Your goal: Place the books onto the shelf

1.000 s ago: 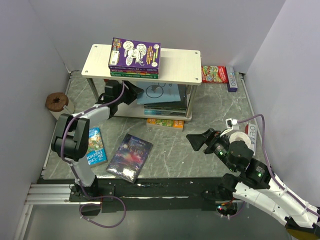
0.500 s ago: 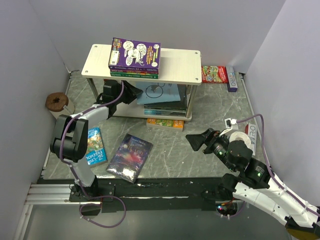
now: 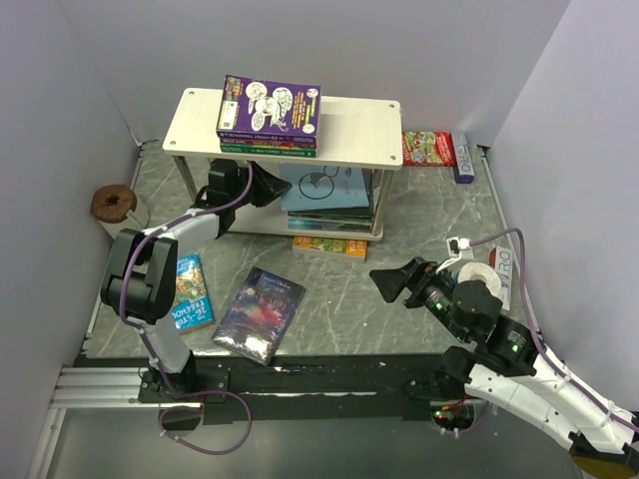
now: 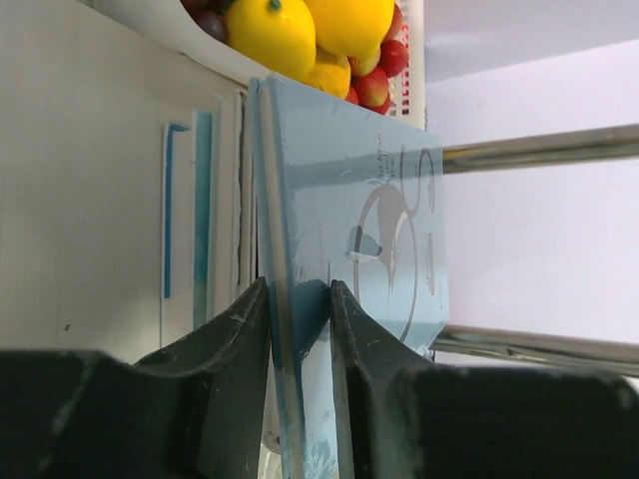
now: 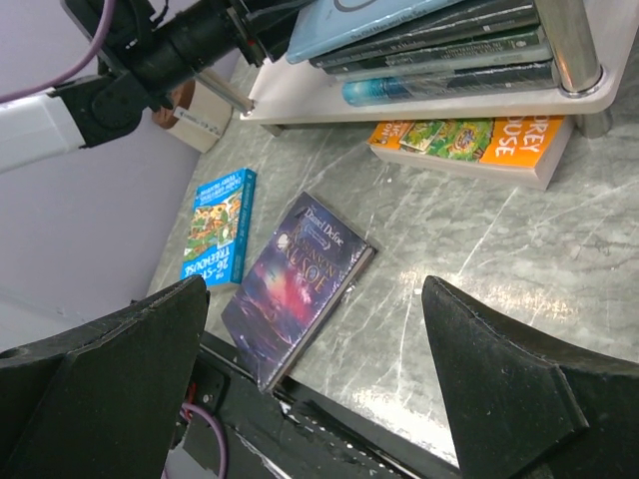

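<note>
You have bare room on the right half of the top board (image 3: 359,132), beside the purple stack (image 3: 270,110). Below, the left gripper (image 3: 280,187), clamped on the light blue book (image 3: 334,185), and the book pile (image 3: 334,225) crowd the lower tier (image 3: 255,226). An orange book (image 3: 329,245) lies on the floor (image 3: 429,220) just in front.

The top view looks steeply down over the whole table (image 3: 399,220). The left wrist view sits tight against the light blue book (image 4: 349,180); the right wrist view, higher and farther back, shares that book.
</note>
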Robot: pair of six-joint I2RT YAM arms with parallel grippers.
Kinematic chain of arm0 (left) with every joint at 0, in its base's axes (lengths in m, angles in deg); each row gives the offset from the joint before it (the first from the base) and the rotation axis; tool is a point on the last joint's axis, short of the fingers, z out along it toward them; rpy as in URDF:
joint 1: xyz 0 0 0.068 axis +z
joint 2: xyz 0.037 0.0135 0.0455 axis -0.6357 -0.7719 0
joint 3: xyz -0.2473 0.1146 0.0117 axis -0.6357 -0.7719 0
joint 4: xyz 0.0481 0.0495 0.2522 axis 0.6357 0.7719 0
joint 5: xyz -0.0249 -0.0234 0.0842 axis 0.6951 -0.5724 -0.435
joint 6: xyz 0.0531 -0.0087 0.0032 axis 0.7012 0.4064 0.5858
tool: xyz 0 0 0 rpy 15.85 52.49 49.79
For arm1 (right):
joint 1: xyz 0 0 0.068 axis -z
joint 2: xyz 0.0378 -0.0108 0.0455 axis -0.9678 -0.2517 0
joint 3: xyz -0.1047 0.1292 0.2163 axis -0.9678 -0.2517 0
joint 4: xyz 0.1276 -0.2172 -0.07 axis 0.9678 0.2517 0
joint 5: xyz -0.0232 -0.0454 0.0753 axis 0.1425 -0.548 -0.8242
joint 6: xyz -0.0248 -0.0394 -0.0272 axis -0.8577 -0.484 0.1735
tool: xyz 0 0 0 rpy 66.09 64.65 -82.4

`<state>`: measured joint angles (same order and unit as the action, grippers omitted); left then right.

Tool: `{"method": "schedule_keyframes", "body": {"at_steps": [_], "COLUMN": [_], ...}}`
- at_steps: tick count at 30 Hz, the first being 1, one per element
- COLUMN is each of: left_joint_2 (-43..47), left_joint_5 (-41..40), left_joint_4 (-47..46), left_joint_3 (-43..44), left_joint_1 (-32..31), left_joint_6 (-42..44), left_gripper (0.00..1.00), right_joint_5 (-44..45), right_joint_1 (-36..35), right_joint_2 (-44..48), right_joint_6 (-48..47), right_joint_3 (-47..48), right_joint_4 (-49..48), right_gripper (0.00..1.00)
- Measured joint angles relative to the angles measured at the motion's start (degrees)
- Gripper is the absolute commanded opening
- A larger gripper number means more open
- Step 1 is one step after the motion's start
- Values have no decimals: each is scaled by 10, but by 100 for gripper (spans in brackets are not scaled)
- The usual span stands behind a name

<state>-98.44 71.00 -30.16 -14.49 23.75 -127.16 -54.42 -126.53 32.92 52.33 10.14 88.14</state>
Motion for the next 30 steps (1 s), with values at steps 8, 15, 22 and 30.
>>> {"method": "schedule_keyframes", "body": {"at_steps": [8,15,22,30], "left_joint_2": [0,-4,-14,-14], "left_joint_5": [28,38,43,44], "left_joint_4": [0,-1,5,35], "left_joint_3": [0,5,20,30], "left_joint_1": [0,1,0,-6], "left_joint_6": [1,3,14,33], "left_gripper": [13,16,47,59], "right_joint_5": [-5,-7,-7,-6], "right_joint_1": [0,0,0,0], "right_joint_2": [0,0,0,0], "right_joint_6": [0,1,2,2], "right_joint_3": [-3,-5,-7,-7], "right_joint_4": [0,0,0,0], "right_gripper": [95,95,95,95]}}
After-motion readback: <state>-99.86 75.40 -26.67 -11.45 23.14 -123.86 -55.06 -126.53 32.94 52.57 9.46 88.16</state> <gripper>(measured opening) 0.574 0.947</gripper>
